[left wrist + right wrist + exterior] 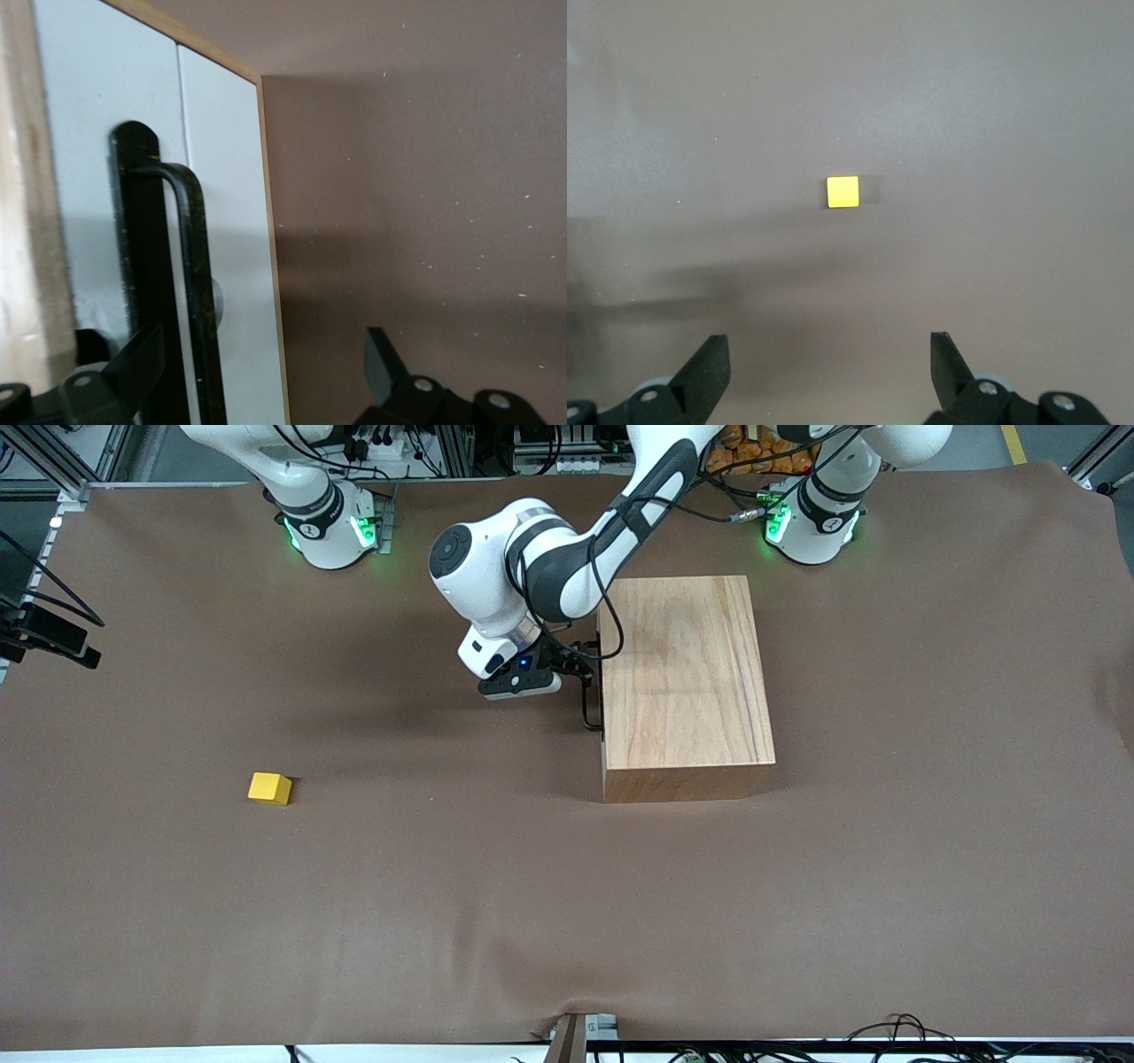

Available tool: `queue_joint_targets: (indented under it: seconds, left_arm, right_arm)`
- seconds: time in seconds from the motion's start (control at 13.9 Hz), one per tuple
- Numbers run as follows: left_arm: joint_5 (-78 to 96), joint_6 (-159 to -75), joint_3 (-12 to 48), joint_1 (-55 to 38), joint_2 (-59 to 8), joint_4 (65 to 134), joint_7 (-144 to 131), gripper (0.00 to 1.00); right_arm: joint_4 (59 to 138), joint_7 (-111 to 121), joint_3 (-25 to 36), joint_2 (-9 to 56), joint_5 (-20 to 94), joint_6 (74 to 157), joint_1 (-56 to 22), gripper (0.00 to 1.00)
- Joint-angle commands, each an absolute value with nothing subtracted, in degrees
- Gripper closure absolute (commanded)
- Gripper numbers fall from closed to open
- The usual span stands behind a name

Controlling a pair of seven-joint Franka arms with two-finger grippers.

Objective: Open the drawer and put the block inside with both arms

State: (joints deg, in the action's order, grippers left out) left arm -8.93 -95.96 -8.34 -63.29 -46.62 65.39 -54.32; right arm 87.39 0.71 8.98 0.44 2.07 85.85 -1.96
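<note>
We have the left pincer point(580, 669) down at the front of the cabinet point(682, 682), on the side that faces the right arm's end of the bench point(567, 921). Its fingers stand apart; in the left wrist view one finger point(133, 363) sits at the black loop handle point(190, 292), against the white drawer point(226, 221) front, and the other finger point(385, 367) is out over bare bench. We judge that this straddle is the set-up for closing on the handle and pulling, since the drawer looks fully shut, its panel flush with the wooden edge. The right pincer point(828, 376) is only partly visible at the left edge of the front view, and its wrist view shows its fingers wide apart, high above the yellow block point(842, 191), holding nothing. We read that as a waiting post, kept clear until there is an open drawer to receive the block. The block point(269, 788) lies alone on the bench, well apart from the cabinet, toward the right arm's end and nearer the front camera than the cabinet's handle.
</note>
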Motion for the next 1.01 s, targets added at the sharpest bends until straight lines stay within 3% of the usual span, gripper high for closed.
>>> queue_joint_targets:
  seconds: [0.0,0.94]
  left_arm:
    - [-9.84,-94.92,-8.70,-63.90,-47.81,63.72,-55.28,0.00]
    - [-9.40,-99.66,-8.09,-63.99,-49.57,63.54,-57.29,0.00]
  right_arm:
    - [85.52,0.53,8.26,1.32,3.25,84.11,-0.62,0.00]
    - [85.78,0.44,8.17,1.76,3.25,76.13,-0.35,0.00]
